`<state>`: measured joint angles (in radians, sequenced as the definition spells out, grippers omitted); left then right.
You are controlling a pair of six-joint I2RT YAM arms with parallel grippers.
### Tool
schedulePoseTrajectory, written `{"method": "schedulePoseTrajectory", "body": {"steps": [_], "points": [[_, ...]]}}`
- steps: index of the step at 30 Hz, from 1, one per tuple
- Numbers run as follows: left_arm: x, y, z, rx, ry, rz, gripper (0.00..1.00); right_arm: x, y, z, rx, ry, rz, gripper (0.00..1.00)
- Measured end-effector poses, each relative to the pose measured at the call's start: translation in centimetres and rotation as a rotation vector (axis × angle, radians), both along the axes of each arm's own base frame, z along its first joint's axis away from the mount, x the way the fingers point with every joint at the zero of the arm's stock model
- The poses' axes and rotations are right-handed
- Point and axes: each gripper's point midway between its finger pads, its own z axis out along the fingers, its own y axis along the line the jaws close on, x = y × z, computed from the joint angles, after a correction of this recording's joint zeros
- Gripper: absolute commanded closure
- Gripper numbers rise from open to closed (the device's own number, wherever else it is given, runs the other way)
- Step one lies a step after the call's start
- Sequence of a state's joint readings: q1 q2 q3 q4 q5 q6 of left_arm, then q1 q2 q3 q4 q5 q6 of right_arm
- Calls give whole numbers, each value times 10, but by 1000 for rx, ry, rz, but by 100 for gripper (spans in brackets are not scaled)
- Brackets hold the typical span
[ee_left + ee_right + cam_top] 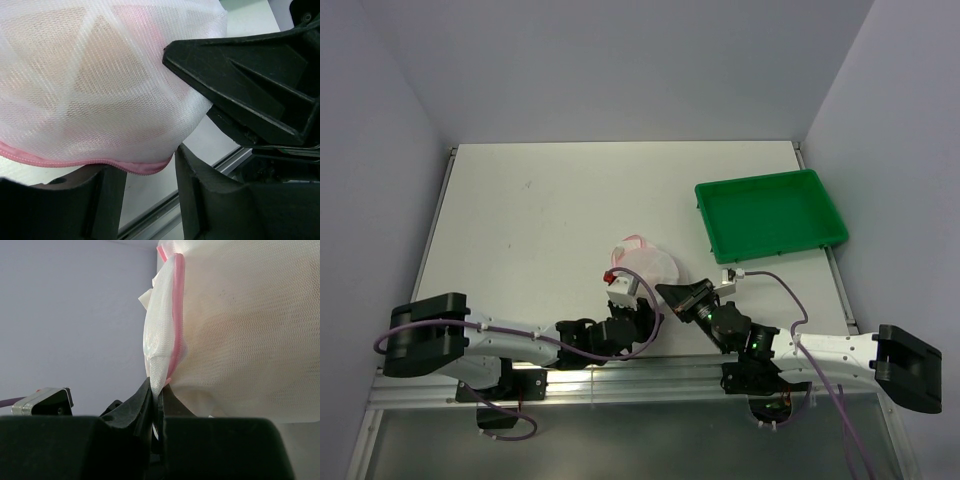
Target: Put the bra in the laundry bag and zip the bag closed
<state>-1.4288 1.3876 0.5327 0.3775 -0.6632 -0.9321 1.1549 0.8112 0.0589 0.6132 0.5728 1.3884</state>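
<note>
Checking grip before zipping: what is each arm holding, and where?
Right gripper pinches the laundry bag by its mesh edge beside the pink zipper band. Left gripper: jaws open at the bag's rim, holding nothing.

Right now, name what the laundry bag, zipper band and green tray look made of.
The laundry bag: fine white mesh, probably synthetic, translucent, ribbed weave; zipper band: pink fabric tape, probably with plastic teeth; green tray: likely moulded plastic, smooth, uniform colour, raised rim.
</note>
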Motion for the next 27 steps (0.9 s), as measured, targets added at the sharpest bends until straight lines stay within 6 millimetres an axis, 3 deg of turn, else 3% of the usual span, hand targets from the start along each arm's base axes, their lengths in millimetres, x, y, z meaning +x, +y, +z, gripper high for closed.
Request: {"method": "schedulePoseTrajectory", "body": {"steps": [7, 23, 26, 27], "points": [[2, -3, 2, -3, -13, 4, 68, 2, 0, 0, 1, -2, -8, 100], [-1, -14, 18, -10, -61, 36, 63, 3, -2, 4, 10, -12, -17, 100], [2, -14, 22, -3, -71, 53, 68, 3, -4, 7, 13, -19, -21, 100], [3, -14, 22, 1, -73, 59, 77, 3, -5, 8, 14, -22, -24, 100]]}}
